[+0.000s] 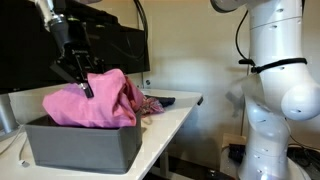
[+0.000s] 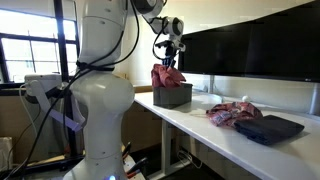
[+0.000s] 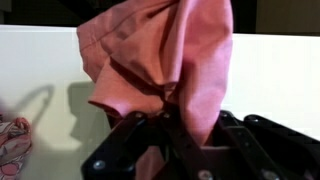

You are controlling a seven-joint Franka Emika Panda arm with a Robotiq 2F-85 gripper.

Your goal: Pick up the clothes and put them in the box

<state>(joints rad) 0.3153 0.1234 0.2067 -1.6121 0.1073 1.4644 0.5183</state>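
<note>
1. Over the box (image 1: 80, 145), which stands at one end of the counter (image 2: 190, 122), the jaws are pinched narrow on the top of the plain pink garment (image 1: 95, 100). The wrist view shows its cloth bunched tightly between them.
2. In both exterior views the garment's lower part hangs down inside the box walls, while its upper folds bulge above the rim. Whether it rests on the box floor cannot be told.
3. By my reading, this first garment is close to delivered: it is in place over the box but not yet let go. What this step lacks is for the jaws to open and the arm to lift clear without dragging cloth back out.
4. The patterned garment (image 2: 235, 113) lies crumpled on the counter toward the opposite end, well apart from the box. It sits just beside a flat black object (image 2: 272, 128), perhaps touching it.
5. That second garment looks untouched, so I judge the task a little under halfway. Left to do are the release here, a pass along the counter, a grasp on the patterned cloth alone, and a second drop into the box.
</note>
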